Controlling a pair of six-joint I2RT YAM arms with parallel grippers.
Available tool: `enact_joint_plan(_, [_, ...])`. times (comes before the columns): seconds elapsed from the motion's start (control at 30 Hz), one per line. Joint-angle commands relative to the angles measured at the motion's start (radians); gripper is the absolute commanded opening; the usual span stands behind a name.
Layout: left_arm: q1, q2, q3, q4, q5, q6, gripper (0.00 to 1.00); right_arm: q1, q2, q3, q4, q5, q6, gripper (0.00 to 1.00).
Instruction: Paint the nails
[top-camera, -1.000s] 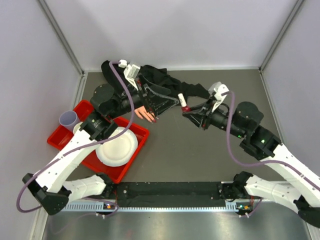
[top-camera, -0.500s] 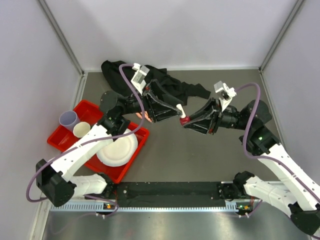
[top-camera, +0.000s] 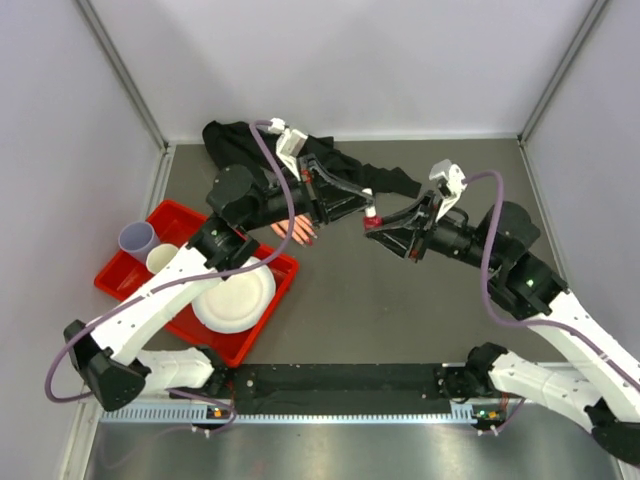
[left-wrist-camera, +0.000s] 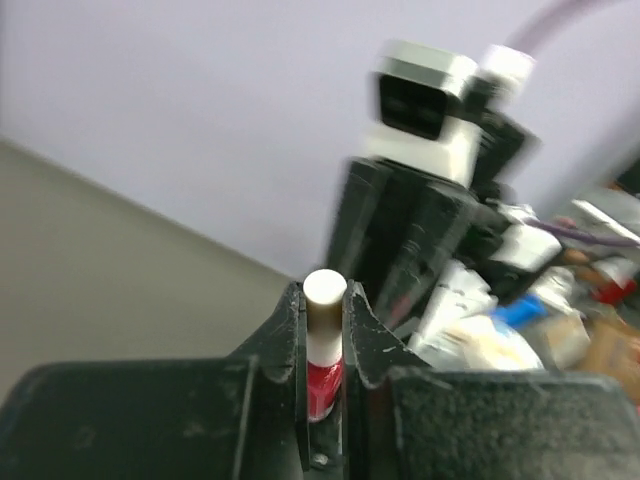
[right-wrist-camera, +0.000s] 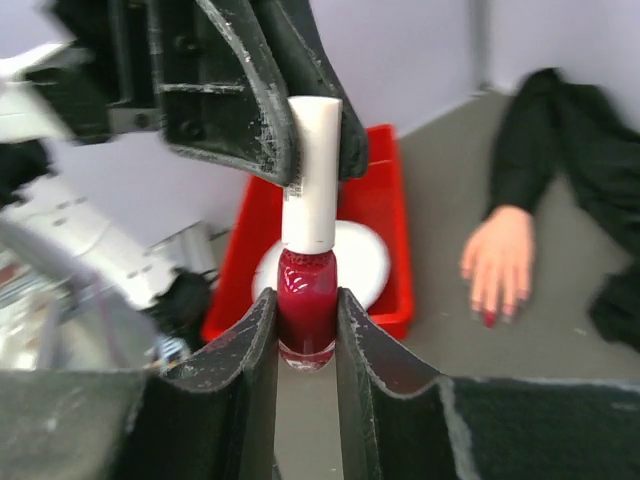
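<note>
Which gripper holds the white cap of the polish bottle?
The left gripper: it pinches the white cap, whereas the right gripper clamps the red glass body below.

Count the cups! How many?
2: a purple cup at the red tray's left edge and a cream cup beside it, by the white plate. The left arm may hide others.

My left gripper and right gripper pinch the bottle mid-table, blocking there. The red tray fills the left edge, the black sleeve the far edge. The far-right corner is open.
</note>
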Motion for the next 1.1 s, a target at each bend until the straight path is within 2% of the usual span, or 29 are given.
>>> enact_joint_plan(0.0, [-0.209,-0.022,0.153,-0.318,-0.521,0.258,0.00,0.255,0.005,0.116,-0.227,0.784,-0.233,0.00])
enact_joint_plan(0.03, [-0.247,-0.019,0.153,-0.322,-0.641,0.267,0.00,0.332,0.017,0.122,-0.227,1.085,-0.258,0.00])
enact_joint_plan(0.07, [-0.272,-0.005,0.155,-0.322,-0.823,0.236,0.00,0.436,0.045,0.122,-0.214,1.203,-0.311,0.00])
enact_joint_plan(0.13, [-0.303,0.019,0.158,-0.322,-0.890,0.167,0.00,0.519,0.071,0.114,-0.142,1.404,-0.348,0.00])
enact_joint_plan(0.2, [-0.309,0.071,0.202,-0.382,-0.921,0.134,0.00,0.567,0.085,0.110,-0.097,1.439,-0.411,0.00])
enact_joint_plan(0.3, [-0.309,0.119,0.279,-0.464,-0.909,0.129,0.00,0.569,0.044,0.076,-0.068,1.382,-0.433,0.00])
enact_joint_plan(0.33, [-0.308,0.117,0.281,-0.461,-0.903,0.133,0.00,0.570,0.028,0.064,-0.042,1.299,-0.451,0.00])
enact_joint_plan(0.4, [-0.308,0.095,0.256,-0.438,-0.868,0.140,0.09,0.532,-0.007,0.044,-0.039,1.237,-0.428,0.00])
enact_joint_plan(0.43, [-0.306,0.082,0.244,-0.397,-0.851,0.152,0.30,0.503,-0.035,0.044,-0.065,1.130,-0.408,0.00])
enact_joint_plan(0.5, [-0.294,0.042,0.201,-0.353,-0.758,0.160,0.57,0.393,-0.073,0.012,-0.068,1.015,-0.327,0.00])
enact_joint_plan(0.53, [-0.282,0.030,0.189,-0.301,-0.702,0.153,0.69,0.353,-0.111,-0.001,-0.065,0.877,-0.304,0.00])
enact_joint_plan(0.57, [-0.263,0.015,0.180,-0.284,-0.634,0.145,0.80,0.307,-0.124,-0.011,-0.066,0.809,-0.266,0.00])
enact_joint_plan(0.6, [-0.218,0.012,0.177,-0.273,-0.575,0.131,0.84,0.269,-0.136,-0.024,-0.071,0.695,-0.252,0.00])
enact_joint_plan(0.63, [-0.188,0.010,0.178,-0.273,-0.447,0.099,0.86,0.201,-0.142,-0.024,-0.079,0.637,-0.234,0.00])
enact_joint_plan(0.67, [-0.159,0.009,0.180,-0.261,-0.393,0.081,0.99,0.178,-0.142,-0.021,-0.100,0.599,-0.230,0.00])
enact_joint_plan(0.73, [-0.064,0.002,0.155,-0.230,-0.244,0.013,0.99,0.129,-0.147,-0.013,-0.112,0.452,-0.223,0.00])
enact_joint_plan(0.8, [0.023,-0.010,0.097,-0.141,-0.155,-0.039,0.99,0.103,-0.158,-0.016,-0.105,0.329,-0.204,0.00])
enact_joint_plan(0.83, [0.046,-0.011,0.075,-0.092,-0.063,-0.085,0.99,0.089,-0.159,-0.018,-0.097,0.286,-0.175,0.00])
enact_joint_plan(0.87, [0.079,-0.008,0.057,0.002,-0.015,-0.108,0.98,0.060,-0.159,-0.016,-0.091,0.238,-0.161,0.00])
enact_joint_plan(0.9, [0.088,-0.002,0.025,0.072,0.034,-0.134,0.96,0.044,-0.153,-0.014,-0.070,0.139,-0.142,0.00])
enact_joint_plan(0.97, [0.090,0.030,0.006,0.187,0.170,-0.215,0.92,-0.001,-0.145,-0.013,-0.037,0.042,-0.077,0.00])
enact_joint_plan(1.0, [0.090,0.038,-0.012,0.323,0.212,-0.245,0.90,-0.014,-0.133,-0.018,0.007,-0.039,-0.053,0.00])
enact_joint_plan(1.07, [0.090,0.053,-0.046,0.451,0.272,-0.330,0.86,-0.054,-0.118,-0.025,0.052,-0.124,0.019,0.00])
